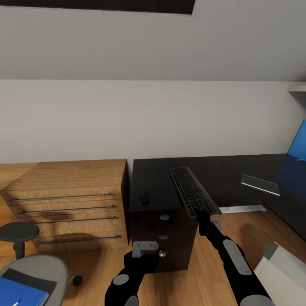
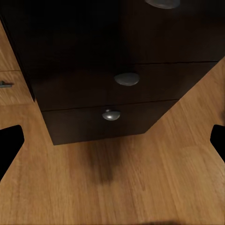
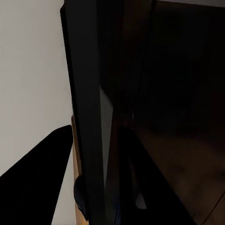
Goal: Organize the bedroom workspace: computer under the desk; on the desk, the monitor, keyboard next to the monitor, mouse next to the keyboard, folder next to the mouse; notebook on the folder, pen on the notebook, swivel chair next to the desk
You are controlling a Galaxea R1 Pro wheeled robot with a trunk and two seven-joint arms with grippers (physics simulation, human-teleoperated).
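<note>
The right pincer [image 1: 203, 213] is clamping the near end of the keyboard [image 1: 193, 191], which is lying flat over the worktop [image 1: 157, 182]. The mouse [image 1: 145, 197] is sitting just left of it. The left pincer [image 1: 145, 247], fingers spread apart, is hovering before the drawer knobs [image 2: 111, 114], gripping nothing. A wooden chest [image 1: 68, 199] is standing beside it.

The right gripper's [image 1: 204, 213] jaws clamp the long dark-grey keyboard [image 1: 193, 191] over the black tabletop [image 1: 157, 178].
</note>
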